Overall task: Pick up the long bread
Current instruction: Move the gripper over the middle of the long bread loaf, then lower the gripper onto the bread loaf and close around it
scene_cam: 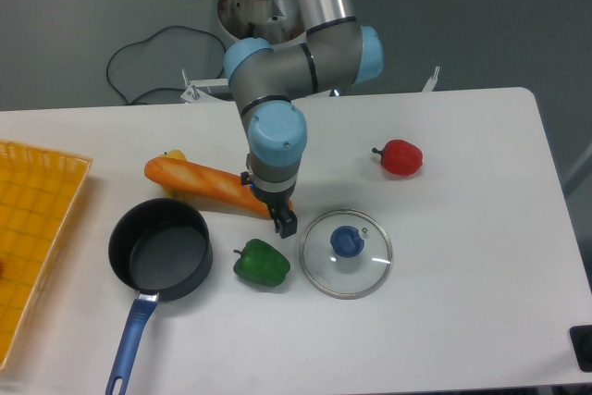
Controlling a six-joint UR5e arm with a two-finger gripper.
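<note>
From my fixed camera I saw the long bread (208, 186) lying flat on the white table (462, 321), running from upper left to lower right, just above the black pot (160, 249) with its blue handle. Its right end was hidden behind the arm's wrist. The gripper (284, 222) hung at that right end, pointing down toward the table, its dark fingertips just beside the loaf; I could not tell whether the jaws stood wide or narrow, nor whether they touched the bread. A green pepper (261, 264) sat just below the gripper, the glass lid (347, 253) with its blue knob to the right, a red pepper (400, 157) farther right, and a yellow basket (32, 228) at the left edge.
</note>
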